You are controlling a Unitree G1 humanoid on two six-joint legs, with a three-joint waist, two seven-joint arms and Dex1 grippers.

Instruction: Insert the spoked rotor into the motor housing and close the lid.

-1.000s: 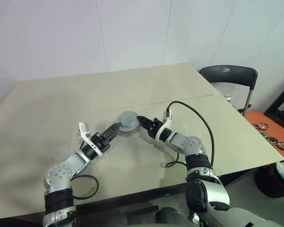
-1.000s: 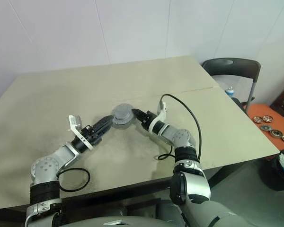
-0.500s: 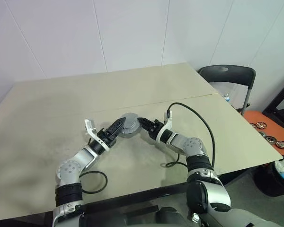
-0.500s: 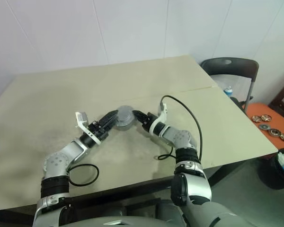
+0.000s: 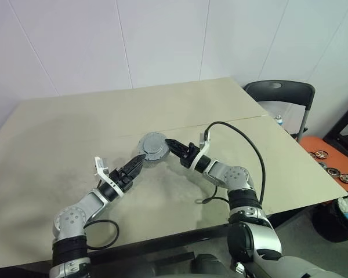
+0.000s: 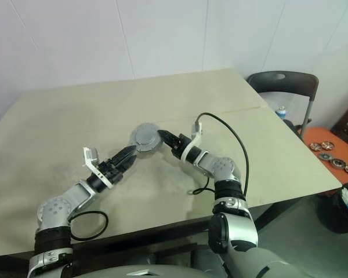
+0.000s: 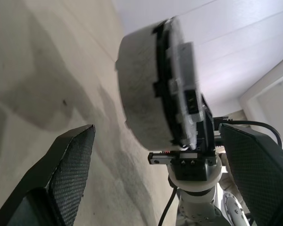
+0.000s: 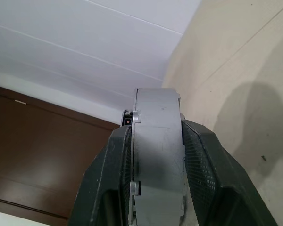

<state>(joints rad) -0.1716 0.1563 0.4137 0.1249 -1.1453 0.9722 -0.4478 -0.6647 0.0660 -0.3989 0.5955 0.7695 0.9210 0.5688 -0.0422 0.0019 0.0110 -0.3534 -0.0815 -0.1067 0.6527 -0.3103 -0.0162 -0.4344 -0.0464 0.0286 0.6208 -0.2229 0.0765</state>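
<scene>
left pincer (image 5: 140,159) spread, right pincer (image 5: 169,145) clamped

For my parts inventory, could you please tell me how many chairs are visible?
1: a chair stands past the table's far right corner. Others may be hidden outside the views.

Beige table (image 5: 69,133), black folding chair (image 5: 281,95) beside it, orange tray (image 5: 329,165) of perhaps round metal parts beyond.

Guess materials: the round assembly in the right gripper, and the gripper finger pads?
Motor housing with lid: looks like matte grey metal, machined edges and notches, faint scratches; could be painted. Finger pads: black, fine cross-hatched texture, likely rubber or moulded plastic.
</scene>
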